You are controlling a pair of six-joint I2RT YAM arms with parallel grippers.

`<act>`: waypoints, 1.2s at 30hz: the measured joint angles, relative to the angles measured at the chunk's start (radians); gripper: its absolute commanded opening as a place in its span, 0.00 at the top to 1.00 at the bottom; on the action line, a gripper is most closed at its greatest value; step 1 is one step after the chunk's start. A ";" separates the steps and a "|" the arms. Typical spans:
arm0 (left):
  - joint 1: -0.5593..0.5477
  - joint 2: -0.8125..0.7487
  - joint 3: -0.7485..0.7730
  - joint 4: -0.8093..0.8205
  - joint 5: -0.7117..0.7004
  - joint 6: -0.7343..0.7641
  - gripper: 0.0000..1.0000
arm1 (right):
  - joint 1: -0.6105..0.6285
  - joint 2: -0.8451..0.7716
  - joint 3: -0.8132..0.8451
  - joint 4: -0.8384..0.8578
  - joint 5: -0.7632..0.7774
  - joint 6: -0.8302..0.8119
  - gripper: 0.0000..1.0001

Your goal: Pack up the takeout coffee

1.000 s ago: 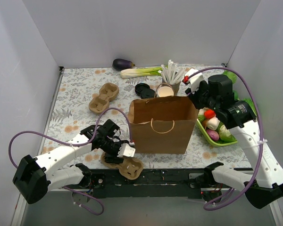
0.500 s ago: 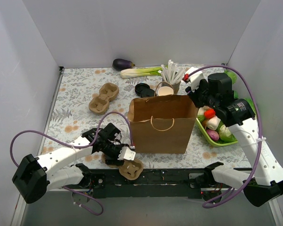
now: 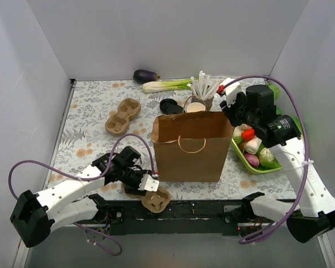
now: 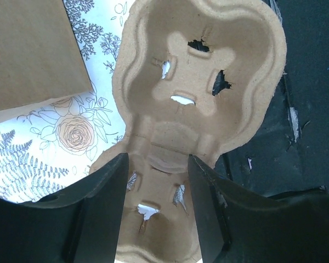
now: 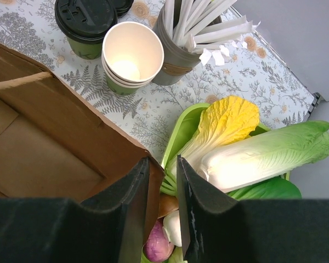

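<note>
The takeout coffee [image 5: 86,22], a green cup with a black lid, stands behind the open brown paper bag [image 5: 44,148]; it also shows in the top view [image 3: 173,110]. My right gripper [image 5: 163,164] is narrowly open. It straddles the bag's [image 3: 192,148] top right corner, with the bag wall against one finger. In the top view the right gripper [image 3: 230,109] is right of the coffee. My left gripper [image 4: 157,164] is open low over a cardboard cup carrier [image 4: 197,82] at the table's near edge [image 3: 153,199], far from the coffee.
A stack of lidless cups [image 5: 132,55] and a holder of straws [image 5: 181,38] stand next to the coffee, with a loose black lid [image 3: 167,104] behind. A green tray [image 5: 197,126] of vegetables lies right of the bag. A second carrier [image 3: 123,115], a leek [image 3: 167,85] and an eggplant [image 3: 146,76] lie further back.
My left arm has shifted slightly over the near carrier. The right gripper stays at the bag's corner. The bag and the coffee have not moved.
</note>
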 measured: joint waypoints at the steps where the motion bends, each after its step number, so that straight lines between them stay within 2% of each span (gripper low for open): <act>1: -0.001 0.006 0.000 0.000 0.002 0.004 0.53 | -0.001 0.003 0.003 0.000 0.000 0.001 0.66; 13: -0.034 0.050 -0.015 0.021 0.013 0.031 0.60 | -0.006 0.009 0.010 0.000 0.000 0.006 0.66; 26: -0.049 0.048 -0.016 0.014 0.013 0.036 0.81 | -0.008 0.021 0.011 0.000 -0.023 0.008 0.66; 32: -0.049 -0.009 0.076 -0.100 0.004 -0.114 0.99 | -0.008 0.045 0.049 0.000 -0.030 0.008 0.66; 36: -0.048 -0.111 0.220 -0.201 0.002 -0.257 1.00 | -0.013 0.070 0.087 0.002 -0.041 0.013 0.65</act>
